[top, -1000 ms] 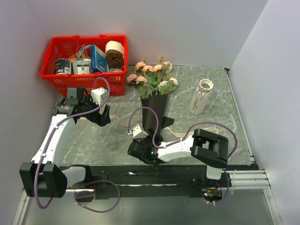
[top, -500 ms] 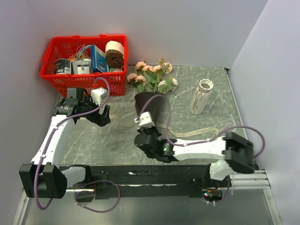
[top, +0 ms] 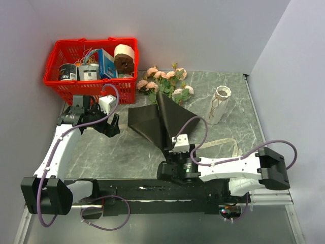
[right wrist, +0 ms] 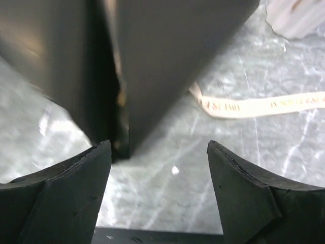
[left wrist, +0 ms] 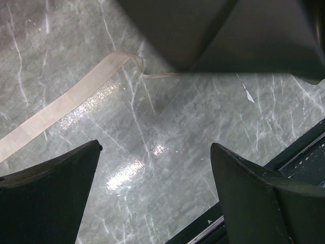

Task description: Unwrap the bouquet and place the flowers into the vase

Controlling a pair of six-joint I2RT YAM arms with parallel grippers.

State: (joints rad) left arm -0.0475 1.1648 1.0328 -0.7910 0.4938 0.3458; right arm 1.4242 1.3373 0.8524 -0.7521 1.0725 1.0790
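Note:
The bouquet's dark paper sheet lies spread and folded on the marble table, its narrow tip pointing to the near edge. The pale pink flowers stick out at its far end; their stems are hidden under the paper. The white vase stands upright to the right. A loose cream ribbon trails right of the paper. My right gripper hangs open just before the paper's tip, holding nothing. My left gripper is open over bare table, left of the paper.
A red basket with a toilet-paper roll, cans and boxes stands at the back left, close behind the left arm. Another stretch of ribbon lies under the left gripper. Grey walls close in on the left, back and right.
The right gripper stayed open and moved up and to the right. The paper cone has fallen open into a wide sheet. The left arm stayed put.

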